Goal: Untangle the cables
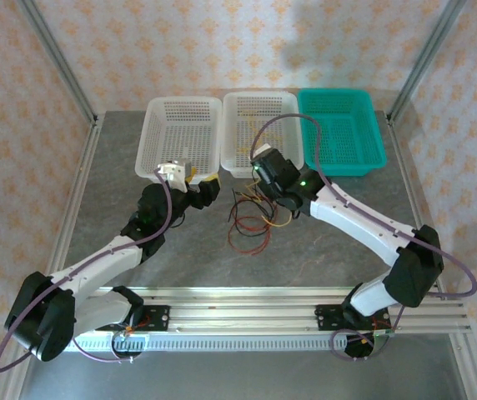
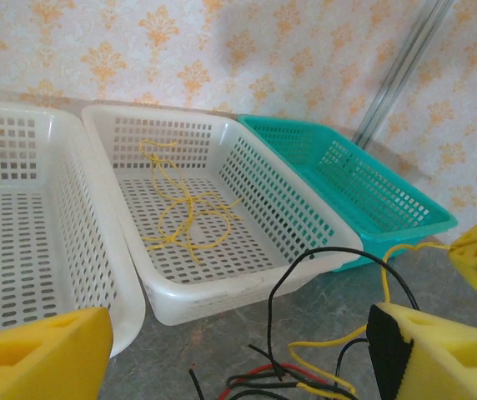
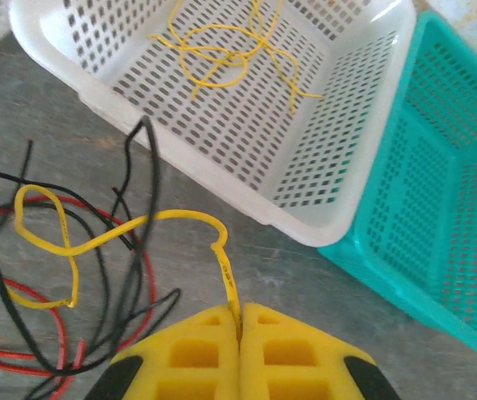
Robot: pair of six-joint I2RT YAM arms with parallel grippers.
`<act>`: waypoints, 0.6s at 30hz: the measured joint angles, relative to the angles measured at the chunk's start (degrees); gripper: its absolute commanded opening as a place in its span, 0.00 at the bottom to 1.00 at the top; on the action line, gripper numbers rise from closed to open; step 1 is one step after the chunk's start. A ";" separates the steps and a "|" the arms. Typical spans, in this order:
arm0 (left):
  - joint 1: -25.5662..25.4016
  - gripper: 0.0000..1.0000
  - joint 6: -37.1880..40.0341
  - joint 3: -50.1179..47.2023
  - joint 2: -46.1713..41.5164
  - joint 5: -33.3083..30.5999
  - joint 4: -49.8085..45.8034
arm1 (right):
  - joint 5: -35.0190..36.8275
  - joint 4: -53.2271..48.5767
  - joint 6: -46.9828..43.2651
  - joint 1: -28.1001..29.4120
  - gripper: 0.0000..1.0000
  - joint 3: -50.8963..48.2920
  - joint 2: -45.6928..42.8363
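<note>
Centre frame in the overhead view, the cables (image 1: 249, 218), red, black and yellow, lie in one mixed tangle on the grey worktop (image 1: 188, 258), just below the middle white basket (image 1: 260, 94).

Left wrist view: the left pincer (image 2: 238, 362) stands open and grips nothing, with loose strands at bottom centre between its pads. More than one yellow cable (image 2: 184, 212) already lies in that basket.

Right wrist view: the right pincer (image 3: 238, 321), at bottom centre, is closed on a yellow strand (image 3: 180, 215) that runs left into the tangle.

By my reading, more than one cable is sorted, while red, black and this yellow are left to separate.
</note>
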 measured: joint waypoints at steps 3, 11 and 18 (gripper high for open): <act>0.00 0.81 1.33 0.00 0.04 0.13 0.04 | 3.43 -0.50 -2.43 0.17 0.00 0.00 0.00; 0.00 0.84 5.01 0.22 1.25 1.25 0.26 | 8.81 -0.09 -5.88 1.03 0.00 -0.17 -0.57; 0.00 0.90 9.66 2.08 2.78 3.28 0.46 | 8.04 4.42 -5.86 1.03 0.00 -2.95 -8.07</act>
